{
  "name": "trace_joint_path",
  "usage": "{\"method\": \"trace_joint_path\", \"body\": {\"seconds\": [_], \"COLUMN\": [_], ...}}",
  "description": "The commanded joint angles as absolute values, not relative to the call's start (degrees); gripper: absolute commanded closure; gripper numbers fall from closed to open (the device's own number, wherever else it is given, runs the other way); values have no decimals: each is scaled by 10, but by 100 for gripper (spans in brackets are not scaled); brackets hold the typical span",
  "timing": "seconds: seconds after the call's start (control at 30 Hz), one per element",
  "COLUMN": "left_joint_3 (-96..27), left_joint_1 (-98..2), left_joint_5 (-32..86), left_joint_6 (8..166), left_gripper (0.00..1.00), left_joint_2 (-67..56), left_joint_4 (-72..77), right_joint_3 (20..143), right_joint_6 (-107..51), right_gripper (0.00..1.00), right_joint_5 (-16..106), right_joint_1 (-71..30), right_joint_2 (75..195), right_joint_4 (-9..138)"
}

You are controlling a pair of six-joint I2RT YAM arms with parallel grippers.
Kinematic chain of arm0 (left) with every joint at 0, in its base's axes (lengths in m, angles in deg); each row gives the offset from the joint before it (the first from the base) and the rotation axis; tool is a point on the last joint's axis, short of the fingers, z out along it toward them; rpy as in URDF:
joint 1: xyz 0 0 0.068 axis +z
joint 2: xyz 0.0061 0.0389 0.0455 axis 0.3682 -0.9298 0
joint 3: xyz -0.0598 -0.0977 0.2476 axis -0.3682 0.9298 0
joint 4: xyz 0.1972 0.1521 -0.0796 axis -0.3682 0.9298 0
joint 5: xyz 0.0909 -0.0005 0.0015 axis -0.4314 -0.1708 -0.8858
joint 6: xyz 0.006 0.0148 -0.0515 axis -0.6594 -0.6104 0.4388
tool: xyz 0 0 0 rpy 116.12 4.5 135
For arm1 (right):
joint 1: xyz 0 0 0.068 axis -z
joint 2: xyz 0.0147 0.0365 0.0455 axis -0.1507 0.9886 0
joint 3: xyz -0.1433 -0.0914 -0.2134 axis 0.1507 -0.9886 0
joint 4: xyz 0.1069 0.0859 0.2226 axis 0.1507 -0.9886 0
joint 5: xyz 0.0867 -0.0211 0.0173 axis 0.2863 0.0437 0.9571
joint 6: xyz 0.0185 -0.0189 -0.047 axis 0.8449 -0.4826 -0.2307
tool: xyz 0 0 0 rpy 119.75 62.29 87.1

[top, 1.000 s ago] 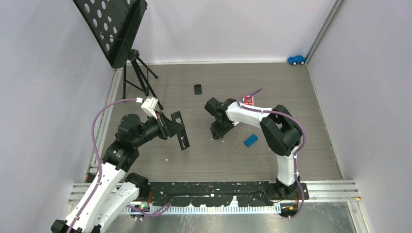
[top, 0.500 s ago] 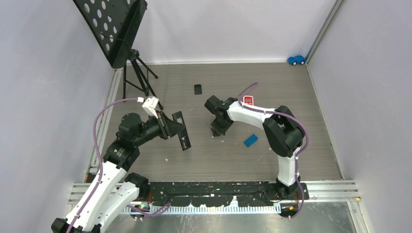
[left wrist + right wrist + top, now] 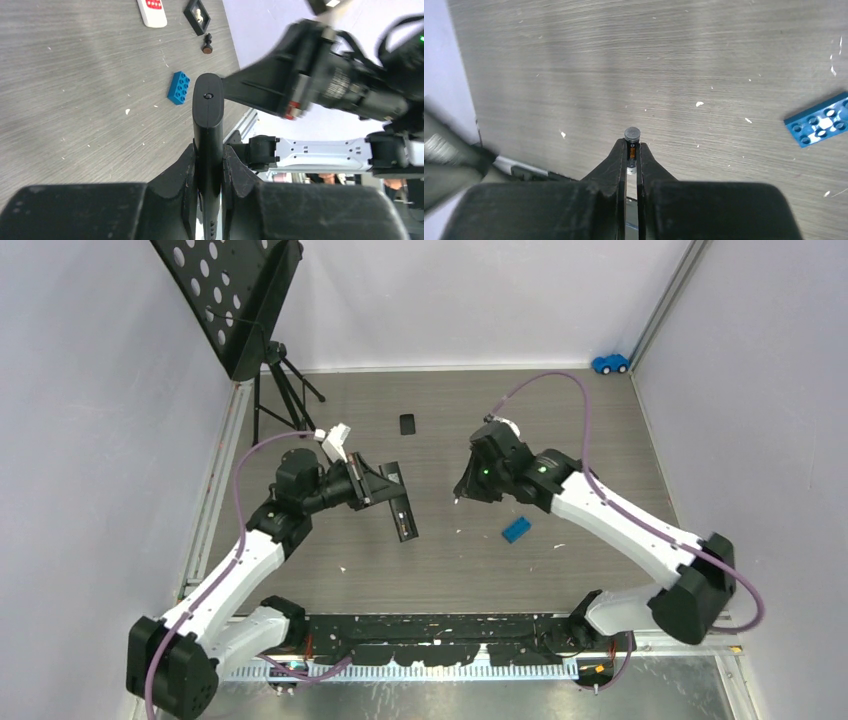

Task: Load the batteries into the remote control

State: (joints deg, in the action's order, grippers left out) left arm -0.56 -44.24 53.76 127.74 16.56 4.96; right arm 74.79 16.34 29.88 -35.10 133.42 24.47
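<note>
My left gripper [image 3: 375, 483] is shut on a long black remote control [image 3: 402, 508] and holds it above the table, its free end pointing toward the front. In the left wrist view the remote [image 3: 208, 107] stands edge-on between the fingers [image 3: 186, 165]. My right gripper [image 3: 463, 492] is shut on a small dark battery with an orange mark [image 3: 632, 141], raised above the table a little to the right of the remote. The battery's round end sticks out past the fingertips [image 3: 618, 152]. No other batteries show.
A blue brick [image 3: 516, 529] lies on the table under the right arm. A small black flat piece [image 3: 407, 424] lies farther back. A white remote with red buttons [image 3: 152, 10] and a small black frame [image 3: 196, 15] lie beyond. A music stand [image 3: 235, 300] stands back left, a blue toy car [image 3: 611, 363] back right.
My right gripper has lifted off the table with the battery and the arm has swung out to the right. My left gripper has carried the remote to the right, toward the middle.
</note>
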Motion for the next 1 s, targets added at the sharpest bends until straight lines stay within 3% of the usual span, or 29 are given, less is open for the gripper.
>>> {"method": "trace_joint_path", "body": {"seconds": [0.0,0.2,0.53,0.97], "left_joint_3": [-12,-19,-23,-2], "left_joint_1": [-443,-443,-443,-443], "left_joint_5": [569,587,620,629], "left_joint_6": [1333,1347,1372,1401], "left_gripper": [100,100,100,100], "left_joint_2": [115,65,42,43], "left_joint_4": [-26,-41,-63,-101], "right_joint_3": [745,767,875,899], "right_joint_6": [45,0,-41,-44], "right_gripper": [98,93,93,90], "right_joint_5": [371,496,419,395], "right_joint_1": [-353,-372,-467,-487], "right_joint_2": [1263,1230,1313,1365], "right_joint_4": [256,271,187,177]}}
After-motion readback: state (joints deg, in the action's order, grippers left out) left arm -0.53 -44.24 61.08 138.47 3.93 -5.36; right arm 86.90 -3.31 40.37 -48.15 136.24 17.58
